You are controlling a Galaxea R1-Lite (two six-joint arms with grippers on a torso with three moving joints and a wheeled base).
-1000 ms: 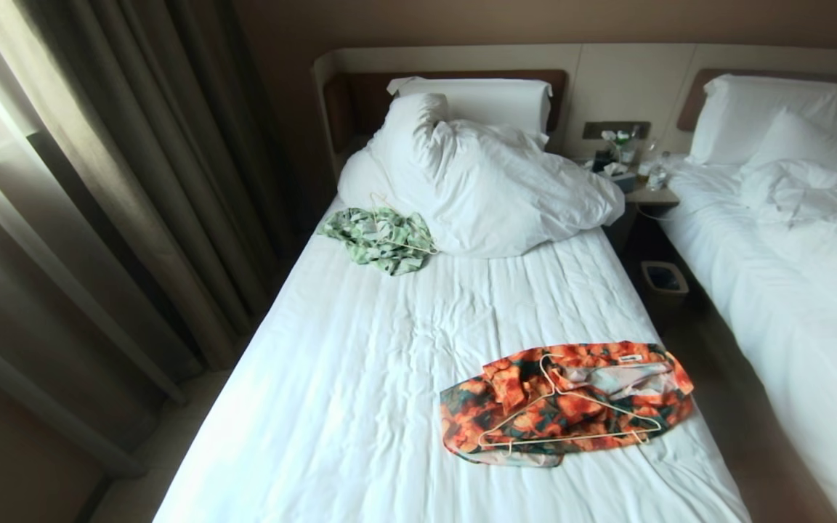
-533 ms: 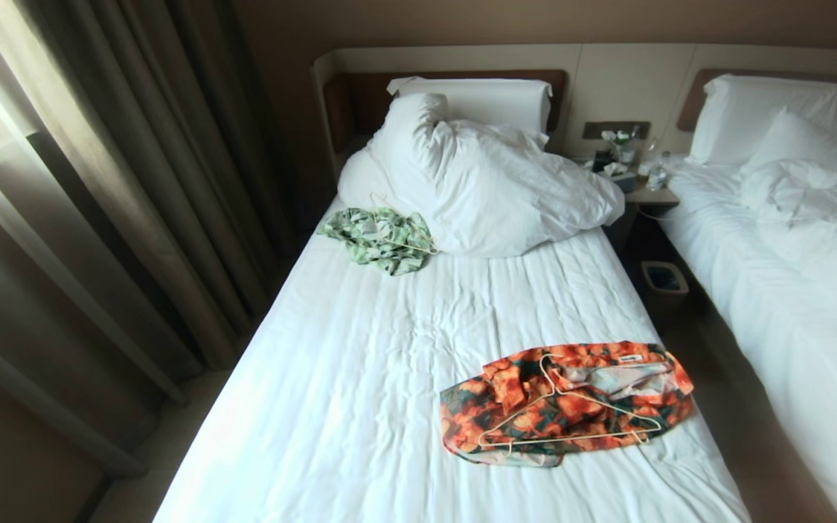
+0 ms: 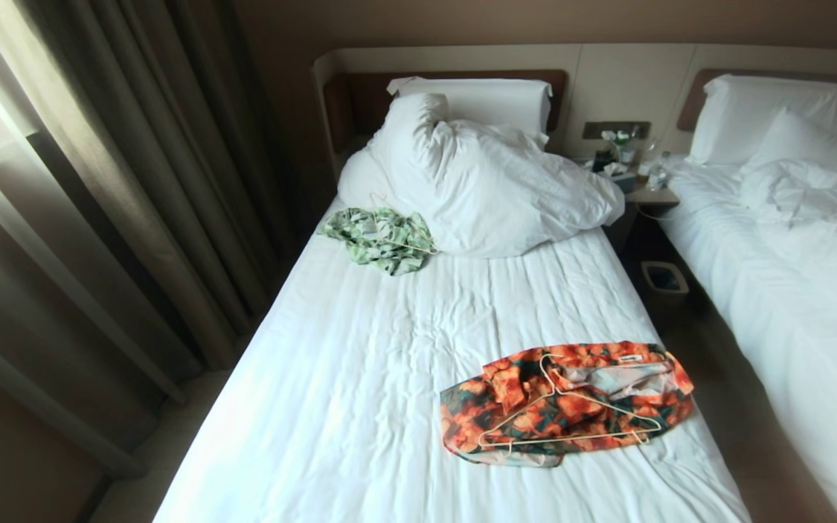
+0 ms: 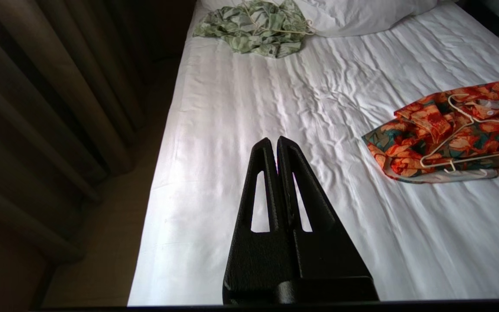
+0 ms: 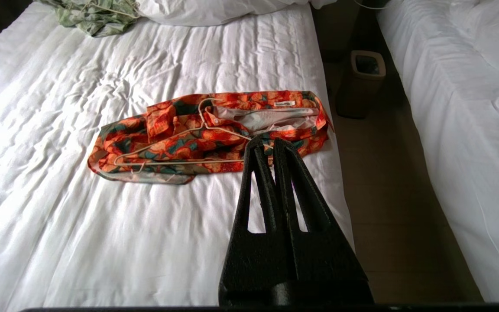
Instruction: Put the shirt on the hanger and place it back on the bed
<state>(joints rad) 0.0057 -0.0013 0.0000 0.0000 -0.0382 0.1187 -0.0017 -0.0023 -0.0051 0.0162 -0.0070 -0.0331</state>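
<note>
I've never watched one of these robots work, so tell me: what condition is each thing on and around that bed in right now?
Shirt: crumpled flat on the sheet, not hung.
Hanger: lying loose on top of the shirt.
Bed: sheet wrinkled, duvet bunched up by the pillow.
Pale green garment: rumpled beside the duvet.
Left gripper: shut, empty, above the sheet.
Right gripper: shut, empty, above the bed.

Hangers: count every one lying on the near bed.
2. The hanger lies on top of the shirt near the foot of the bed. A second hanger lies tangled with the pale green garment beside the duvet. More could be hidden under bedding.
</note>
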